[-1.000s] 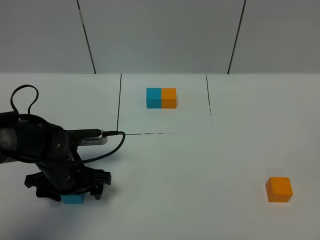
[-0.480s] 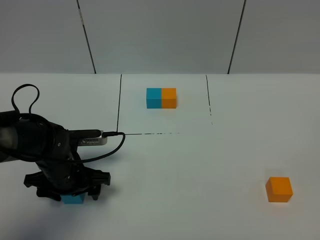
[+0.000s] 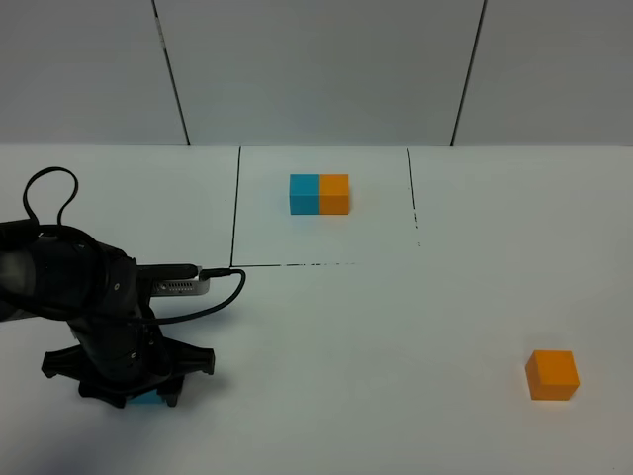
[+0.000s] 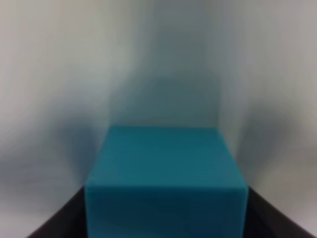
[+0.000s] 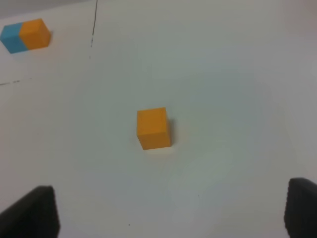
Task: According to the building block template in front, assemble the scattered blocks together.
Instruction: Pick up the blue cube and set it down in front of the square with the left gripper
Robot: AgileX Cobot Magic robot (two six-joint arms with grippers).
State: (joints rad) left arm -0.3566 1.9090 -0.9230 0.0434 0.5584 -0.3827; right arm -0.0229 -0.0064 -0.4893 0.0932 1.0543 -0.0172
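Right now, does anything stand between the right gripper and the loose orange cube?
Nothing visible does. In the right wrist view the orange cube sits alone on the bare table, ahead of the open right gripper, untouched.

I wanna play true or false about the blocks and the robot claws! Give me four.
1. The left gripper holds the blue cube. True.
2. The orange cube is in the right gripper. False: it sits alone on the table; that gripper is open.
3. Seen from the high view, the template bar is blue on the left, orange on the right. True.
4. The orange cube touches the template bar. False: they are far apart.
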